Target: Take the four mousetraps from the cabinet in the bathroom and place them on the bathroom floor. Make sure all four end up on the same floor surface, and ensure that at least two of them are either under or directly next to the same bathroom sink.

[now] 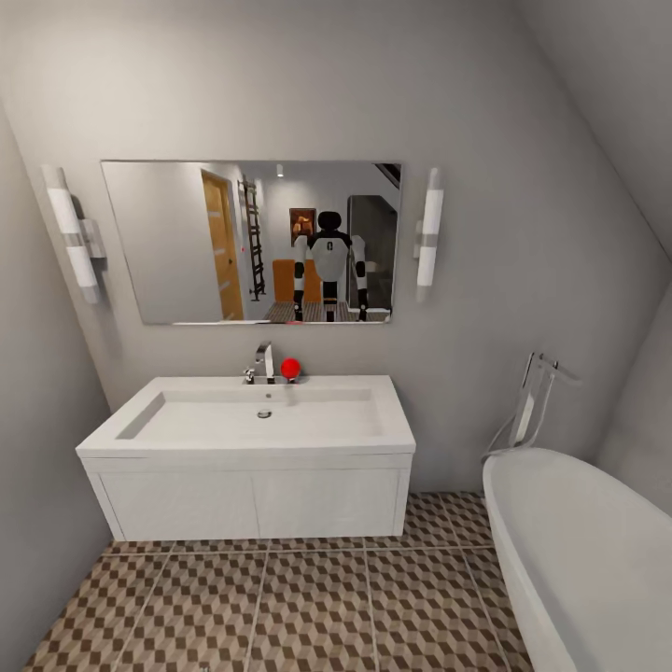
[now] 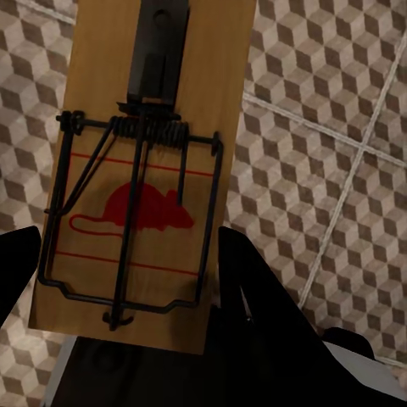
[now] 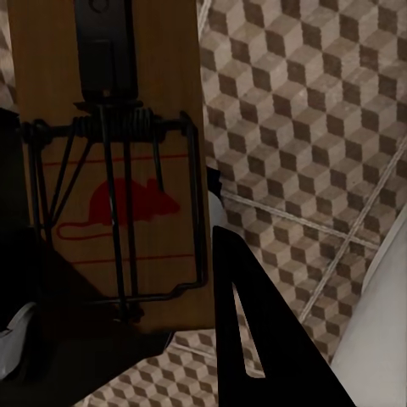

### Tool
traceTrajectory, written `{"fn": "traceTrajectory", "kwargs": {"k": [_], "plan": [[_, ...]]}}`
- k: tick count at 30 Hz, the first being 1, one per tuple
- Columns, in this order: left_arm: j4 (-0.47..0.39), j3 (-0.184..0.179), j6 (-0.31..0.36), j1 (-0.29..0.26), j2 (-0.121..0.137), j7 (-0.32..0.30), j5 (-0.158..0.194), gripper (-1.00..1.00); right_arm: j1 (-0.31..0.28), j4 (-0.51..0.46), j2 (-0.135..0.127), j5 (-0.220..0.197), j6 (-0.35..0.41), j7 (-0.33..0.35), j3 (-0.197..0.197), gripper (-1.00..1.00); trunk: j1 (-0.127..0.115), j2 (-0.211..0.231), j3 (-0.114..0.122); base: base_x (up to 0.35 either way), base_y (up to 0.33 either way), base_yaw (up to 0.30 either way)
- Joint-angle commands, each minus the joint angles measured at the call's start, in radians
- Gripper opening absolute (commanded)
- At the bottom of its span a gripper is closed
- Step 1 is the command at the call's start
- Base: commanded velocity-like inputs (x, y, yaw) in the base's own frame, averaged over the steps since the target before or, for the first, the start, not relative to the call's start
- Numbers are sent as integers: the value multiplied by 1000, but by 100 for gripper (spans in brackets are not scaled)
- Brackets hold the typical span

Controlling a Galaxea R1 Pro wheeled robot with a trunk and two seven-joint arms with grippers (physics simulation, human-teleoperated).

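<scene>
Clamped between the dark fingers (image 2: 254, 297) of the left gripper (image 2: 127, 292) is one mousetrap (image 2: 144, 161), a tan board with black wire and a red mouse mark, held above the bathroom floor (image 2: 339, 170) of cube-patterned brown, beige and white tiles with pale grout. Likewise the right gripper (image 3: 127, 297) is closed on a second mousetrap (image 3: 119, 170) over the same tiling. Ahead, the bathroom sink (image 1: 252, 415) sits on its white wall-hung unit under a mirror (image 1: 168, 243) flanked by two wall lights (image 1: 429, 238), with a white bathtub (image 1: 579, 551) to the right on the tiled floor.
</scene>
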Motion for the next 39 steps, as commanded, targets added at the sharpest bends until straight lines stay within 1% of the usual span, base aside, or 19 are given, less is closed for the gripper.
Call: {"fn": "traceTrajectory", "kwargs": {"k": [1, 7, 11, 14, 15, 18, 19, 22, 27, 29, 32, 35, 37, 38, 39], "plan": [[2, 6, 5, -1, 3, -5, 0, -100, 0, -2, 0, -3, 4, 6, 8, -100, 4, -8, -4, 0, 0, 0], [1, 2, 4, -1, 3, 1, -6, -100, 0, -8, 0, -3, 3, 6, 4, -100, 27, -50, -22, 0, 0, 0], [-9, 2, 4, -1, -2, 5, -6, -100, 0, -11, 0, -6, -5, 7, 2, -100, 43, -78, -35, 0, 0, 0], [-30, 2, 6, -1, -7, 4, -6, -100, 0, -11, 0, -6, -34, 8, 3, -100, 54, -99, -44, 0, 0, 0], [-46, 2, 7, -1, -12, 2, -7, -100, 0, -11, 0, -6, -50, 9, 3, -100, 58, -106, -47, 0, 0, 0], [-70, 1, 18, -1, -22, 9, -12, -100, 0, -12, -1, -7, -63, 11, 1, -100, 69, -127, -57, 0, 0, 0], [-73, 1, 24, -1, -24, 15, -12, -100, 0, -12, -1, -6, -64, 11, 1, -100, 73, -134, -60, 0, 0, 0], [-83, 0, 91, -2, -28, 67, -14, -100, 0, -13, -2, -5, -67, 10, -1, -100, 85, -155, -69, 0, 0, 0], [-102, 0, 149, -3, -32, 96, -15, -100, -1, -15, -2, -7, -67, 8, -1, -100, 104, -190, -85, 0, 0, 0], [-112, 0, 166, -3, -34, 99, -17, -100, -2, -18, 3, -7, -66, 7, -1, -100, 112, -204, -91, 0, 0, 0], [-123, -2, 241, -5, -37, 100, -20, -100, -7, -42, 22, -7, -57, 5, -3, -100, 123, -225, -101, 0, 0, 0], [-124, -2, 267, -6, -38, 100, -21, -100, -13, -57, 38, -7, -29, -15, -4, -100, 135, -246, -110, 0, 0, 0], [-125, -2, 276, -7, -38, 101, -22, -100, -22, -71, 53, -8, 0, -72, -4, -100, 142, -260, -116, 0, 0, 0], [-125, -3, 281, -8, -38, 101, -22, -100, -28, -80, 67, -14, 15, -117, -5, -100, 146, -267, -119, 0, 0, 0], [-125, -3, 284, -8, -38, 101, -23, -100, -30, -83, 74, -19, 21, -137, -5, -100, 150, -274, -123, 0, 0, 0]]}}
